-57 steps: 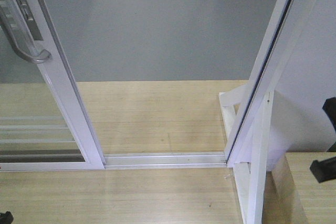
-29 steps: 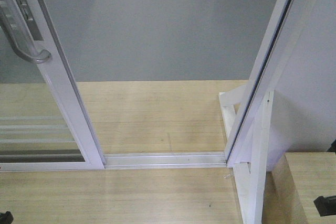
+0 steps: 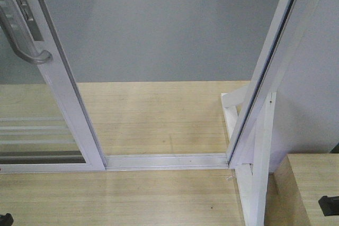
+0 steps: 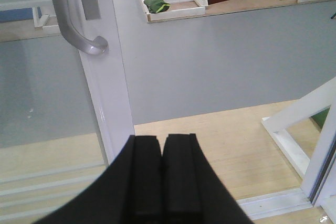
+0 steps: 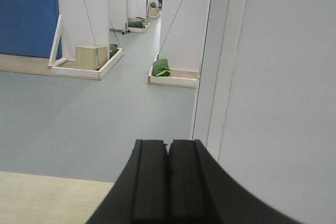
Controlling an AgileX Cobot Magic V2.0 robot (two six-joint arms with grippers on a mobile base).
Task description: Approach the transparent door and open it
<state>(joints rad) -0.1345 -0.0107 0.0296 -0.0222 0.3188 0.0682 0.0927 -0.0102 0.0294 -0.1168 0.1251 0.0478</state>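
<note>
The transparent door (image 3: pixel 32 130) stands at the left of the front view: clear glass with thin white bars in a glossy white frame (image 3: pixel 69 93). Its curved grey handle (image 3: pixel 26 48) sits on the stile. A wide gap lies between that stile and the white jamb (image 3: pixel 265 78) on the right. In the left wrist view my left gripper (image 4: pixel 161 139) is shut and empty, low in front of the stile (image 4: pixel 107 87), with the handle (image 4: pixel 79 35) up and to its left. My right gripper (image 5: pixel 168 142) is shut on nothing, facing the grey floor beside a white wall.
A metal floor track (image 3: pixel 164 161) crosses the wooden floor (image 3: pixel 153 115) between stile and jamb. White braces (image 3: pixel 233 115) and a wooden box (image 3: pixel 307 183) stand at the right. Beyond are grey floor (image 3: pixel 159 30), trays with green bags (image 5: pixel 163 69) and a blue door (image 5: pixel 26 14).
The black right gripper has dropped down the front view's right edge; only a small piece shows at the lower corner. Door and handle have not moved.
</note>
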